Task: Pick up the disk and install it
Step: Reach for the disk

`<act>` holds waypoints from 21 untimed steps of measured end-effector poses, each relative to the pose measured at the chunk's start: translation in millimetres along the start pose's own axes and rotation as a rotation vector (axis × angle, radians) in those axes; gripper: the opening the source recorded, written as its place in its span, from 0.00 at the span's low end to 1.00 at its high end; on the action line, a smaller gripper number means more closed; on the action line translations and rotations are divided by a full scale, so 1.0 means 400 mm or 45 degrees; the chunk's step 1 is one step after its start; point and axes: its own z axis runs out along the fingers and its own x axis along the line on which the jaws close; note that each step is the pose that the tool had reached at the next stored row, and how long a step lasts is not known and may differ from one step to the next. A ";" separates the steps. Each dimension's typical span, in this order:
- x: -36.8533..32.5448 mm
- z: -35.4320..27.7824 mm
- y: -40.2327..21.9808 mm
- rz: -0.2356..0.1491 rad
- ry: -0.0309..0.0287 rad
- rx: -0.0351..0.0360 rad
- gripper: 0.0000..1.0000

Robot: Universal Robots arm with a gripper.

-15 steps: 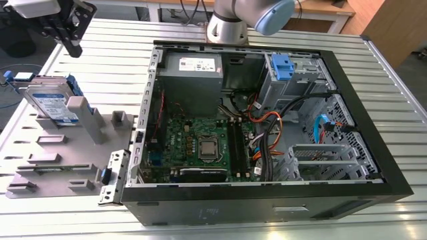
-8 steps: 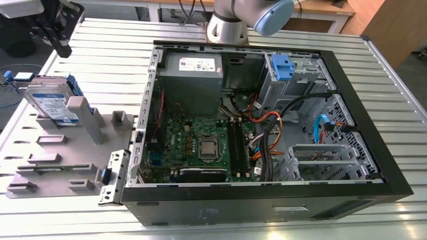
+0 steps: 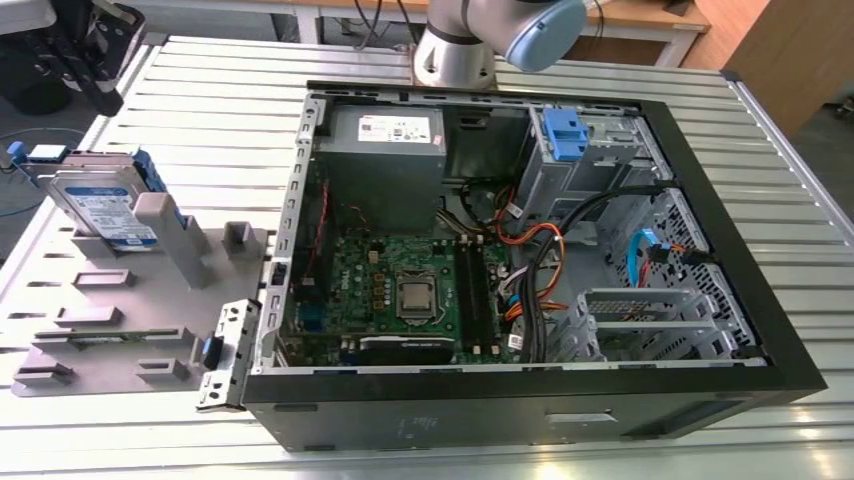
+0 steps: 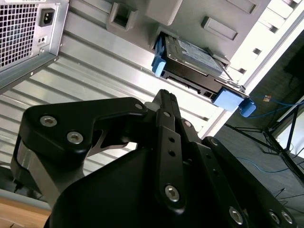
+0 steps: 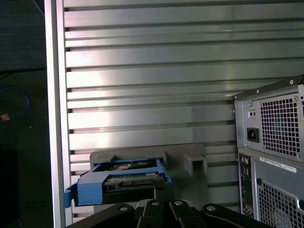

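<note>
In the second wrist view the black end effector point(image 4: 164, 97) rose in the foreground. It was seen edge-on, so I could not tell whether it was released or clenched. It carried nothing, and it touched nothing. A strip of bare slatted aluminium worktop point(image 4: 118, 71) lay between its tip and the disk point(image 4: 194, 61).

The disk lay straight ahead of the end effector, near but apart. It stood on edge in a slot of a grey plastic fixture point(image 4: 223, 28). Blue carrier rails point(image 4: 159, 59) capped both of its ends. Its long axis ran across the line of the end effector, so a long edge faced the tip rather than a short end. The first wrist view agreed: the end effector point(image 5: 160, 192) pointed at the disk point(image 5: 121, 183), whose blue carrier spanned crosswise just beyond it.

In the exterior view the disk point(image 3: 100, 205) leaned in the fixture point(image 3: 134, 320) close to the worktop's edge on the exterior view's left, toward the far corner. Its labelled face was tilted upward. The open computer case point(image 3: 721, 230) sat in the middle of the worktop point(image 3: 214, 90), well apart from the disk. The robot arm point(image 3: 494, 40) stood at the worktop's far edge behind the case. By my judgement, the disk had not yet been picked up.
</note>
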 end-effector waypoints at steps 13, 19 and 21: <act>0.001 0.001 0.000 0.001 0.0156 0.0012 0.11; 0.002 0.002 0.000 0.001 0.0155 0.0015 0.11; 0.007 0.004 -0.001 0.001 0.0154 0.0015 0.11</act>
